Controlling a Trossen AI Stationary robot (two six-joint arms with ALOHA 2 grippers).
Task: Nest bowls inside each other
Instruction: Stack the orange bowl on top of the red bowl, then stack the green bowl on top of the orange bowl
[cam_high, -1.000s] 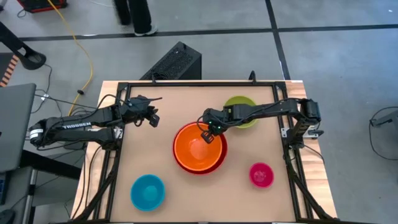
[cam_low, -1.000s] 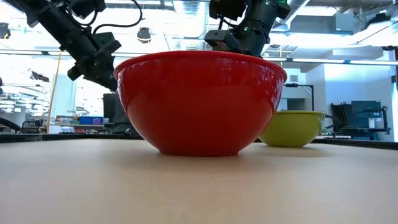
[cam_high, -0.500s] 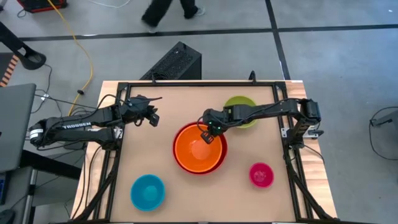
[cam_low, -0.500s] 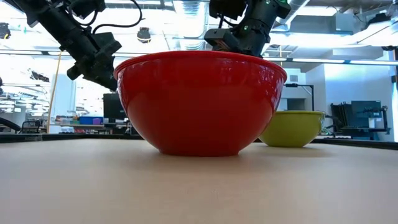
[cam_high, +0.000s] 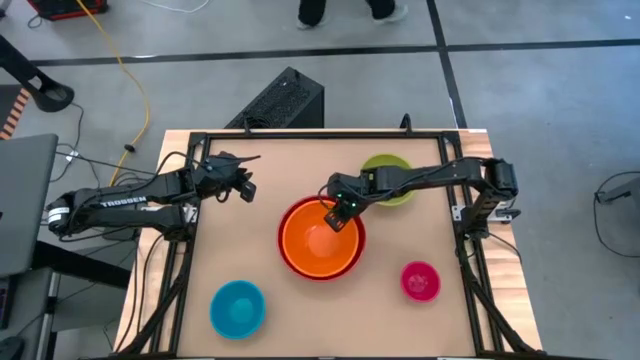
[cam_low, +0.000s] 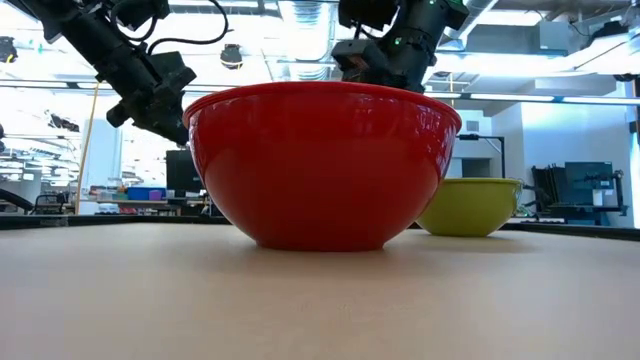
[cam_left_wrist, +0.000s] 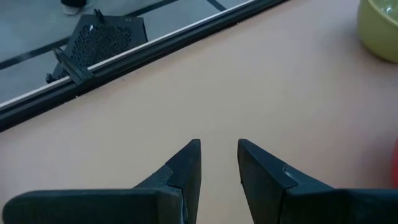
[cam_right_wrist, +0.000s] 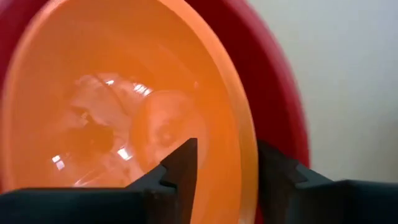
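The orange bowl (cam_high: 318, 240) sits nested inside the red bowl (cam_low: 320, 165) at the table's middle. My right gripper (cam_right_wrist: 227, 152) is open above their far right rim. One finger is inside the orange bowl and the other outside its rim (cam_right_wrist: 244, 143), above the red bowl (cam_right_wrist: 283, 106). I see no touch. The green bowl (cam_high: 388, 165) stands on the table behind, partly under my right arm. The pink bowl (cam_high: 420, 281) is at the near right and the blue bowl (cam_high: 238, 307) at the near left. My left gripper (cam_left_wrist: 219, 146) hovers open over bare table at the far left.
Black frame rails (cam_high: 300, 133) run along the table's edges. A black box (cam_high: 285, 100) lies on the floor beyond the far edge, where a person's feet (cam_high: 350, 10) pass. Bare tabletop lies between the blue and pink bowls (cam_high: 330, 315).
My right gripper has opened over the orange bowl's rim and let it go without shifting its place. The orange bowl has settled deeper and more centred in the red bowl, leaving less red showing at the near side.
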